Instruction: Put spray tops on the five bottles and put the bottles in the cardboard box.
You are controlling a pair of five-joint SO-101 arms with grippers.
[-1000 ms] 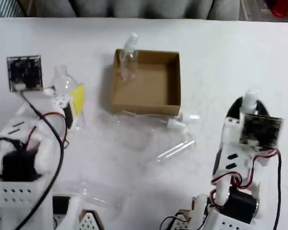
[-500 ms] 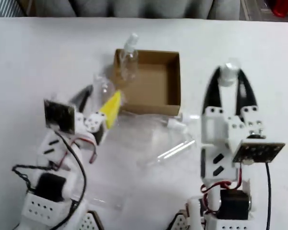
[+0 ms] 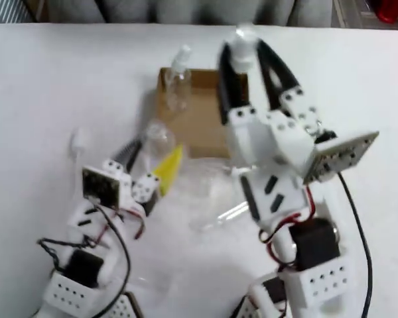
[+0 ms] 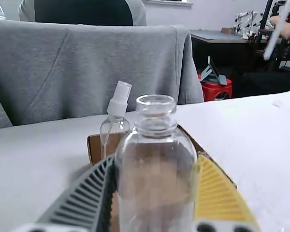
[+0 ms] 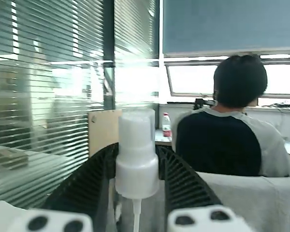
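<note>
High view: the open bottle (image 3: pixel 156 136) is pinched upright by the left gripper (image 3: pixel 152 149) off the box's (image 3: pixel 199 122) near left corner, mid-worktop, neck left free for capping. The top (image 3: pixel 242 36) is clamped by the right gripper (image 3: pixel 242 50) over the box's far edge.

Left wrist view: the bottle (image 4: pixel 154 164) is gripped by its body. A capped bottle (image 4: pixel 113 125) is seen already boxed.

Right wrist view: the top (image 5: pixel 137 154) is held tube-down, suited to insertion.

A white table (image 3: pixel 46 86) lies under the overhead camera. A grey cloth (image 3: pixel 186 10) runs along its twelve o'clock edge. Something red (image 3: pixel 393 9), possibly a bin, sits beyond the two o'clock corner. Elsewhere in the room, slatted blinds (image 5: pixel 43 72) cover a window, and a small bottle (image 5: pixel 166 126) stands far off.
</note>
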